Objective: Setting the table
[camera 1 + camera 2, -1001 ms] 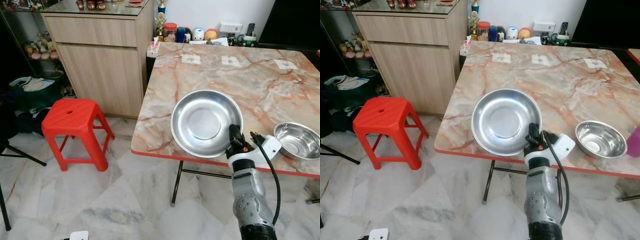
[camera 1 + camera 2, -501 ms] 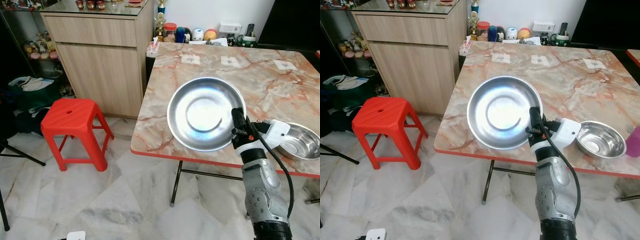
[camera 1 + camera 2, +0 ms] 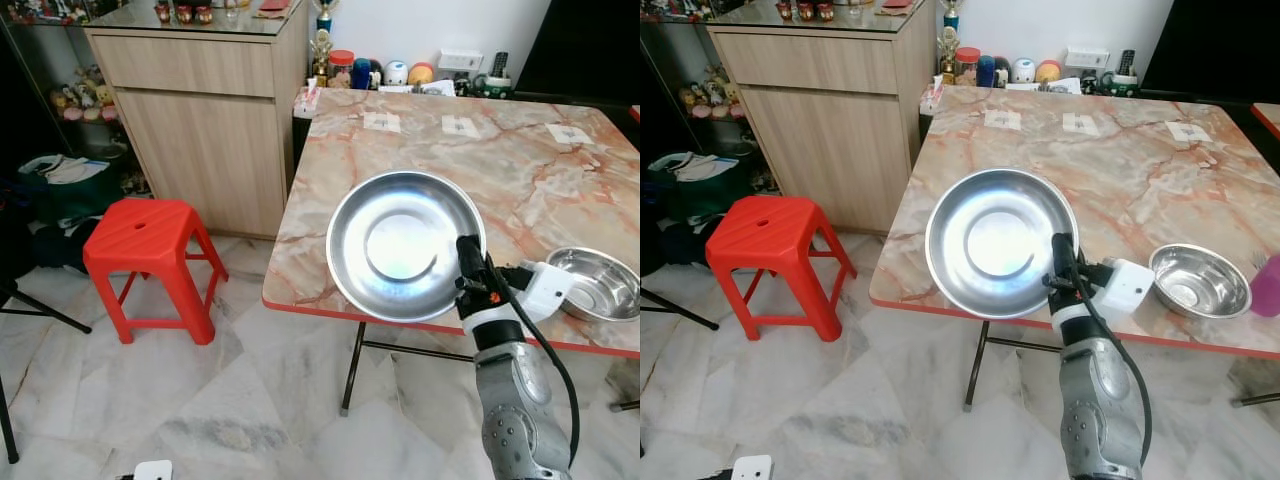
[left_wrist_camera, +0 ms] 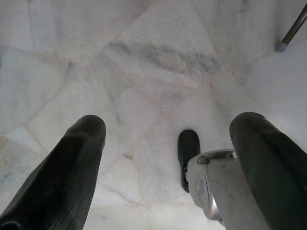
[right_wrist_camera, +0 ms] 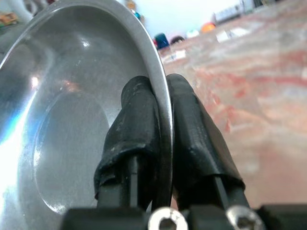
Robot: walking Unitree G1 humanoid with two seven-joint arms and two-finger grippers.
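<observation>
A large steel plate (image 3: pixel 400 243) is held tilted above the near left edge of the marble table (image 3: pixel 470 160). My right gripper (image 3: pixel 468 262) is shut on its right rim; the right wrist view shows the rim pinched between the two black fingers (image 5: pixel 139 129). A smaller steel bowl (image 3: pixel 595 283) rests on the table near its front right edge. My left gripper (image 4: pixel 168 153) hangs open over the marble floor, nothing between its fingers.
A red plastic stool (image 3: pixel 150 245) stands on the floor left of the table. Behind it is a wooden cabinet (image 3: pixel 200 110). Jars and small items (image 3: pixel 385 70) line the table's far edge, with paper squares (image 3: pixel 462 123) on the tabletop. A purple thing (image 3: pixel 1268 285) shows at the right.
The plate rose off the table and tilted up toward me, then shifted slightly left and lower. My right arm moved with it.
</observation>
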